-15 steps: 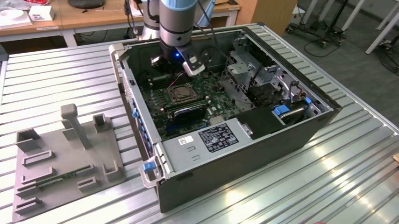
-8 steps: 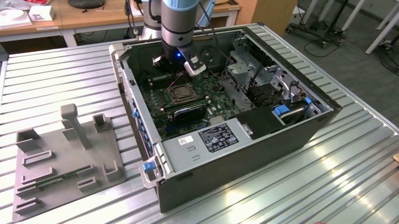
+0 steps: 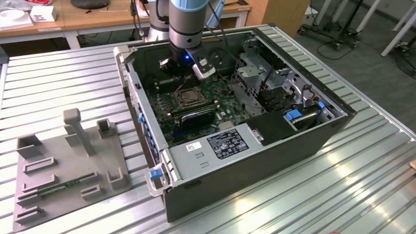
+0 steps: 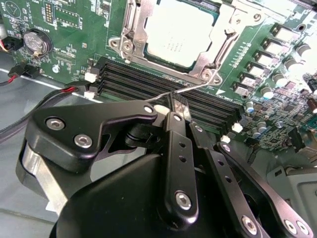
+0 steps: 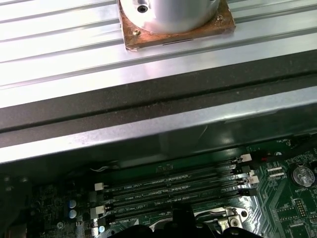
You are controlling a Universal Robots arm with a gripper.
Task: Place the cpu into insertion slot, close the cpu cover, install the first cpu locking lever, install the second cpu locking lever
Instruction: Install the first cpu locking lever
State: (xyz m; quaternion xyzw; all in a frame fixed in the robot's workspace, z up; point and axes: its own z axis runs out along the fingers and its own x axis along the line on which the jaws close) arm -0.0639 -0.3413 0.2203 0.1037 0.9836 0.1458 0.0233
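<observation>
End effector [image 4: 179, 108] grips lever [image 4: 199, 87] (cover [image 4: 136, 24] over cpu [image 4: 178, 32]).

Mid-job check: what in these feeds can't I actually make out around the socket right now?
Second wrist view: the locking lever has its free end behind the tool, so grip is unclear.
Same view: the cpu cover and cpu are cut off by the picture edge.
Exterior view: the insertion slot is too small to judge lever positions.
First wrist view: the tool's dark body covers part of the socket frame.
</observation>
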